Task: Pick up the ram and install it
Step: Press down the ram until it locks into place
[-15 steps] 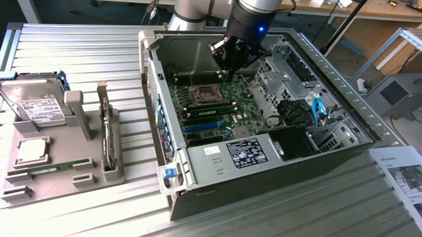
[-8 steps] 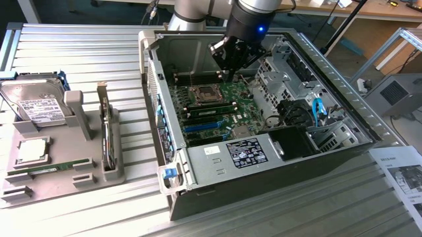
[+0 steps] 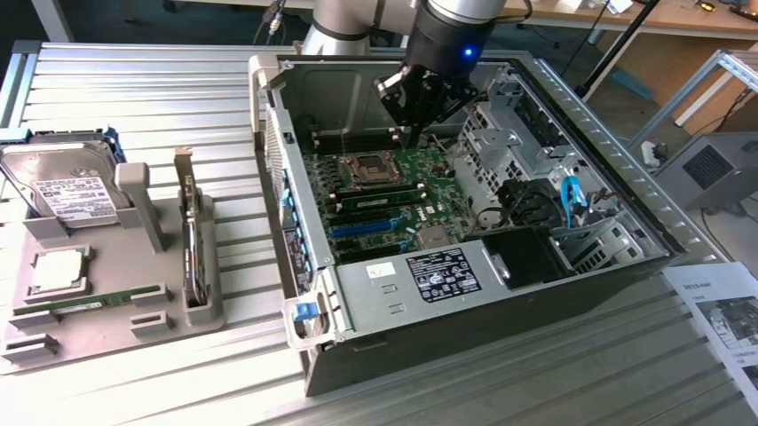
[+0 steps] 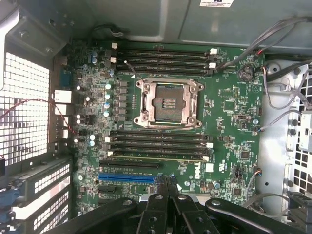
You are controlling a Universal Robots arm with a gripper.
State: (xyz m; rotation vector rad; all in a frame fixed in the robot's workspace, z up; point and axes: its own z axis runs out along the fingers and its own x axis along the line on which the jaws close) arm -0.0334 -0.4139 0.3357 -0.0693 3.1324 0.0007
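One ram [image 3: 89,300], a thin green stick, lies flat in the grey holder tray [image 3: 106,333] at the exterior view's left. A second green stick [image 3: 382,189] [image 4: 158,157] sits in a black slot just below the CPU socket [image 4: 168,103] on the motherboard [image 4: 229,161]. My gripper [image 3: 414,139] [image 4: 168,184] hovers inside the open computer case [image 3: 391,306], above the far part of the board. Its black fingers are shut together with nothing between them. It is far from the ram in the tray.
The tray also holds a hard drive [image 3: 59,182], an upright expansion card [image 3: 190,235] and a square chip [image 3: 59,269]. Metal drive cages [image 3: 521,169] and loose cables [image 4: 278,102] crowd the case's side at the exterior view's right. A printed sheet [image 3: 722,315] lies on the table.
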